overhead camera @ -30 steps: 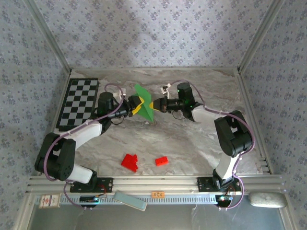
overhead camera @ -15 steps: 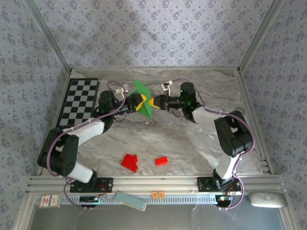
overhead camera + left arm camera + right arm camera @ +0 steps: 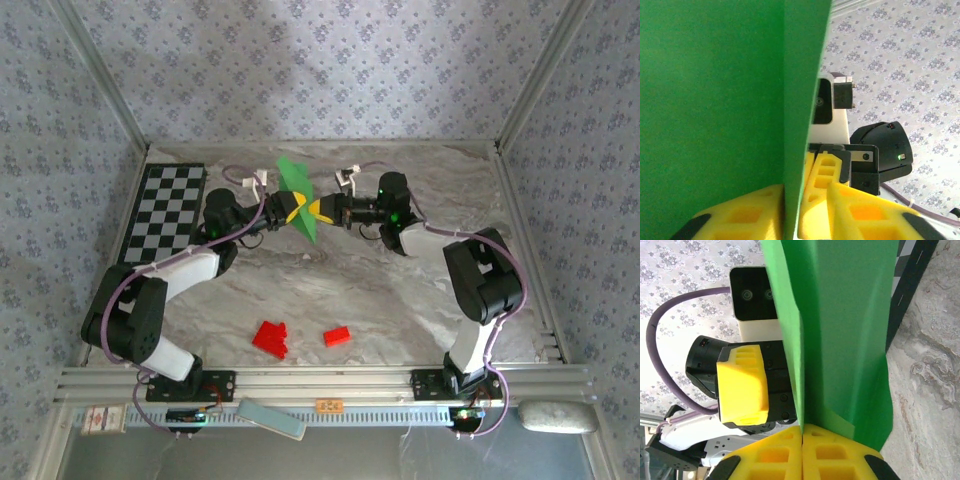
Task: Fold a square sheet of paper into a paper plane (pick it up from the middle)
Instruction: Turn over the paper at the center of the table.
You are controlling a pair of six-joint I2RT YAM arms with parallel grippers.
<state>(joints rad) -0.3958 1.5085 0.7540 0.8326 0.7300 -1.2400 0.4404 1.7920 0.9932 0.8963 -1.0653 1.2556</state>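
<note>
Green sheet of paper [image 3: 296, 188] held upright; right gripper [image 3: 802, 437] clamped on its edge; left gripper [image 3: 805, 205] jaws apart, straddling it.

Couldn't see past the square sheet of paper [image 3: 715, 100] from the left wrist: nothing to make out ahead of the left gripper [image 3: 802, 200] on that whole side. Couldn't find the sheet's top or outer edge either, both cut by the frame. Missed the roots of the yellow fingers [image 3: 740, 217], chopped off at the bottom. Over to the right wrist: again no top edge to the sheet, no finger bases on the right gripper [image 3: 802, 435], and no sign of the left gripper's far finger, tucked behind the green. From above, couldn't judge the contact at the fingertips, far too small. Could see the red blocks [image 3: 270, 337] well behind both grippers.
</note>
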